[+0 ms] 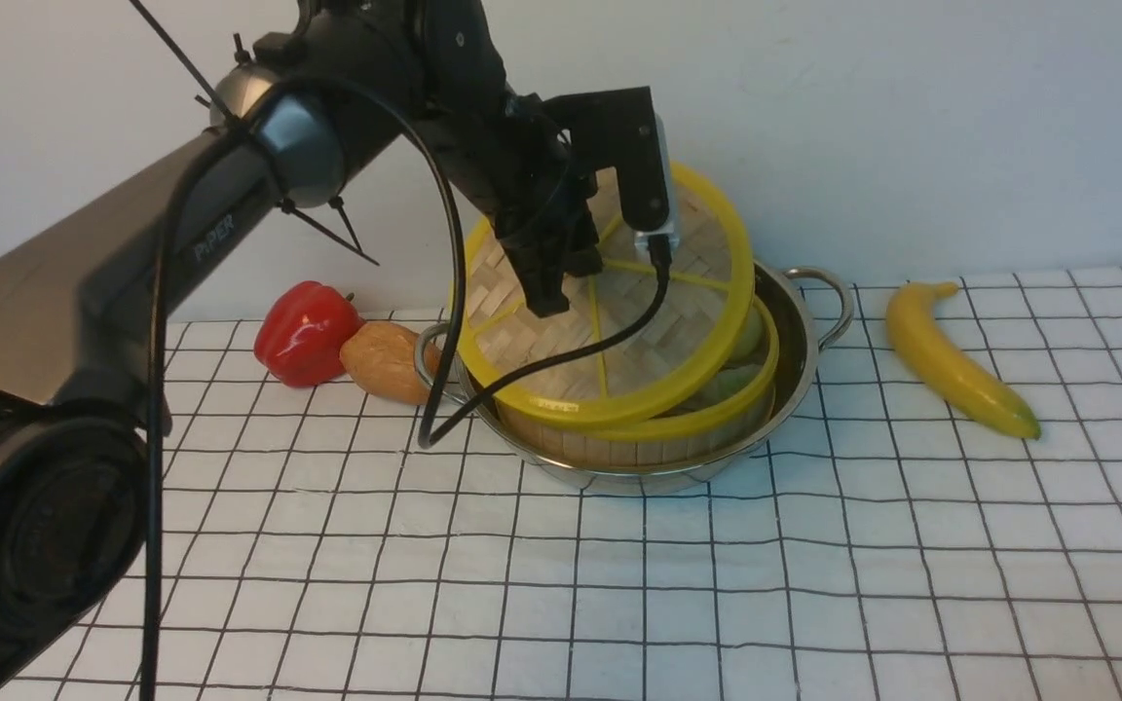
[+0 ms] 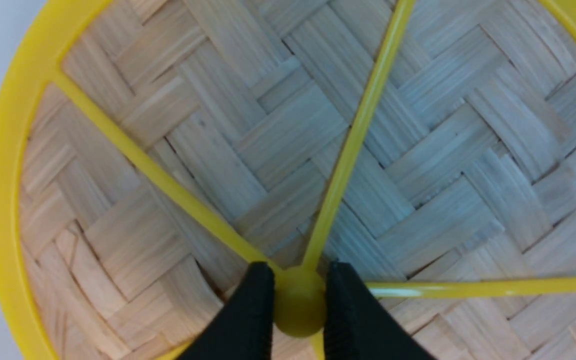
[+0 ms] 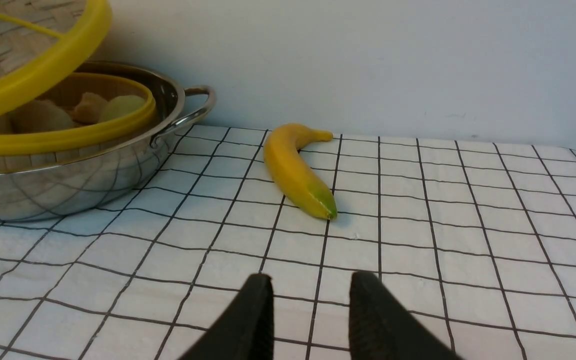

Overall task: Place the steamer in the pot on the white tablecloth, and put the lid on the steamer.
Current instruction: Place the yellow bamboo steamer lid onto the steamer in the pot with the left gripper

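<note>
Front view: lid [image 1: 688, 321], tilted over steamer [image 1: 619, 443] seated in pot [image 1: 800, 350]; left gripper [image 1: 551, 292] pinches its centre hub. Right wrist view: right gripper [image 3: 310, 310] spread, empty, above white tablecloth [image 3: 468, 240].

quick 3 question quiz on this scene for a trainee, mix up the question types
1. True or false: the steamer sits inside the pot.
2. Multiple choice: which part of the lid does the left claw pinch? A) the outer rim B) the centre hub C) the woven surface only
3. Fill the blank: the fruit lying on the tablecloth to the robot's right of the pot is a ____.

Key:
1. True. The lid hangs tilted above it, not yet seated.
2. B
3. banana
</note>
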